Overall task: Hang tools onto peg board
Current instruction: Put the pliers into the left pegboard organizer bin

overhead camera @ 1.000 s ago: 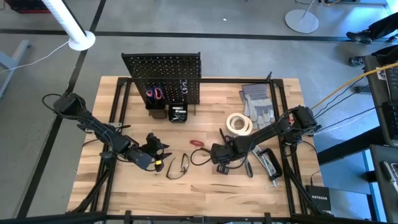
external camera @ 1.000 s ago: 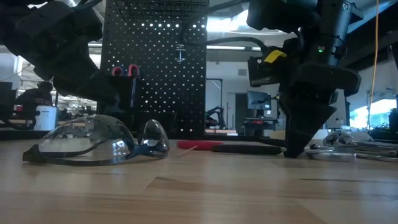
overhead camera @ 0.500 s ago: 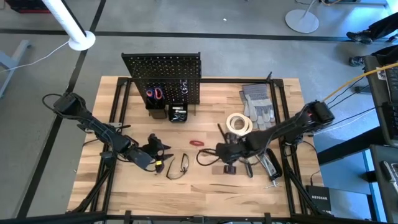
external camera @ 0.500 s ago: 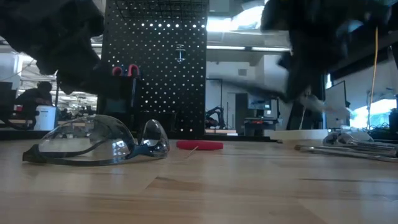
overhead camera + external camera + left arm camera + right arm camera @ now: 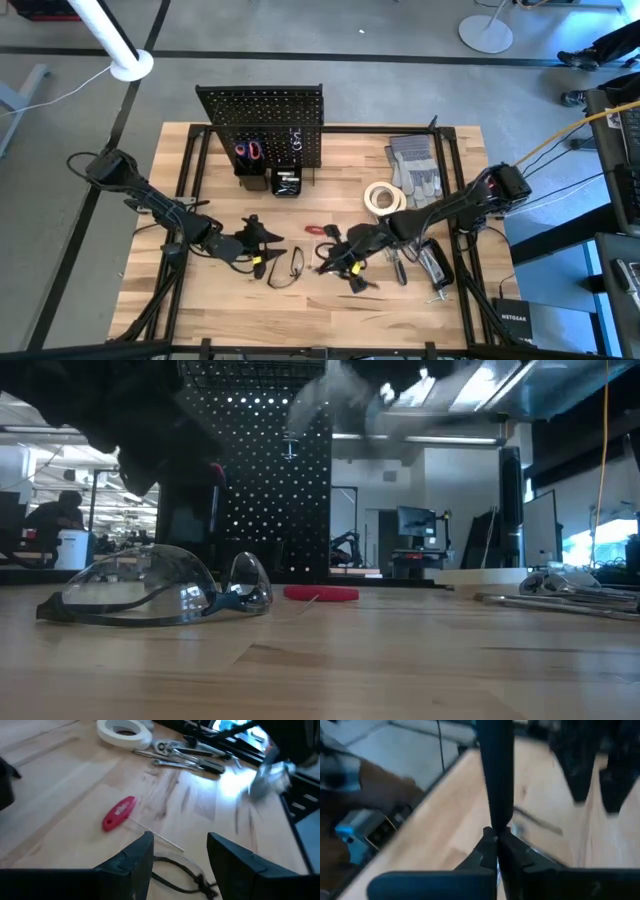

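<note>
- The right tool (image 5: 345,262) is over the middle of the surface (image 5: 200,300), its fingers pressed tight on a thin dark bar-shaped tool (image 5: 495,775); what kind of hand tool this is cannot be told.
- In the right wrist view the bar's long axis runs straight out from between the fingertips, pointing away from the tool.
- The left tool (image 5: 262,240) hangs low over the surface with its fingers partly open and nothing between them.
- The safety glasses (image 5: 288,268) lie on the surface just beside the left tool, between it and the right tool, lenses upright in the low view.
- A small red-handled tool (image 5: 317,230) lies flat ahead of the left tool's tips and just behind the right tool, on the board's side; its thin shaft points back toward the left tool in the left wrist view.
- The white tape roll (image 5: 384,198) lies flat beyond the right tool, near its arm, with loose metal hand tools (image 5: 432,265) on the arm's other side.
- The peg board (image 5: 262,125) stands upright at the far edge of the surface, well apart from both tools.
</note>
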Tool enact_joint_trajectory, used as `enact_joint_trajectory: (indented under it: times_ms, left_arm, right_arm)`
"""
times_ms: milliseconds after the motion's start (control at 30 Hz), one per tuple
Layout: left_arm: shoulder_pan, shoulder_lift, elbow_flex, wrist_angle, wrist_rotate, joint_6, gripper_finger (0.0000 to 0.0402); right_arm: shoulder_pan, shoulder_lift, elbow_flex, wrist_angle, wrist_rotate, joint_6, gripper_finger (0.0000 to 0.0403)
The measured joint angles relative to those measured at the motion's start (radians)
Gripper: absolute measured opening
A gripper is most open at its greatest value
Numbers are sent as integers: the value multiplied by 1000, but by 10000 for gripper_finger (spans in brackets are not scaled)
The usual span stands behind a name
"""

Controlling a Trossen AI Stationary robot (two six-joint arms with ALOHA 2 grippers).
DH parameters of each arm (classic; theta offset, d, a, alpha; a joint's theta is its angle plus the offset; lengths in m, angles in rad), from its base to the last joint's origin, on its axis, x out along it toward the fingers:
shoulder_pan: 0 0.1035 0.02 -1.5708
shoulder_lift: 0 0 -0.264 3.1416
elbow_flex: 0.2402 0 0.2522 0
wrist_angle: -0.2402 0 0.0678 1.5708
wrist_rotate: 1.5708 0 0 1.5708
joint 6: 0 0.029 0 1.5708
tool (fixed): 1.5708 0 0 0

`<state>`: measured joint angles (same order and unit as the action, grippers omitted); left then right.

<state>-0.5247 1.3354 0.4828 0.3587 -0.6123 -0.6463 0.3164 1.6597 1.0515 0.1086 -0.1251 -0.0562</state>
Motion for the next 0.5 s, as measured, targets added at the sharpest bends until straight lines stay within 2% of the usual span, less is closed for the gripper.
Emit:
enact_joint_trajectory:
  times_ms: [233, 500]
  left_arm:
    - [17, 32, 0, -4, 2, -9, 171]
    - [30, 101, 0, -2, 3, -45, 171]
  right_arm:
    - [-34, 46, 0, -187, 127, 86, 1]
    - [-36, 92, 1, -244, 213, 173, 7]
